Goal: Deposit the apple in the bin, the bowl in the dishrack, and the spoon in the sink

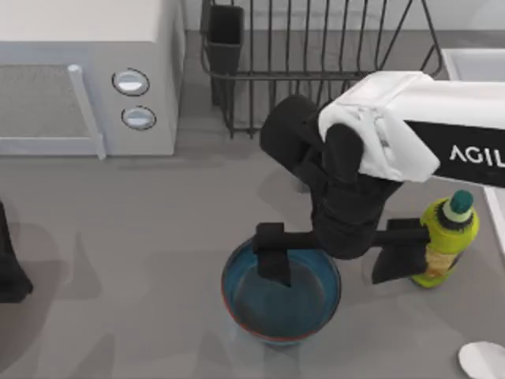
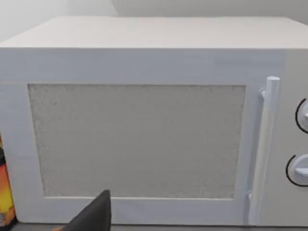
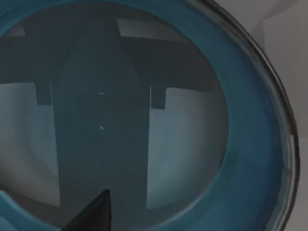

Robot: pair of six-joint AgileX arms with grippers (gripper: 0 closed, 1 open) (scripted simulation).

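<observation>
Right gripper (image 1: pixel 335 257) hangs over the bowl (image 1: pixel 281 294), fingers spread wide, one above the basin and one outside the rim; I would descend straight, pinch that rim squarely, then lift toward the dishrack (image 1: pixel 316 55)

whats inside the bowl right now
One finger of the right gripper dips inside the bowl; the visible teal floor is bare. The arm hides part of the far rim.
</observation>
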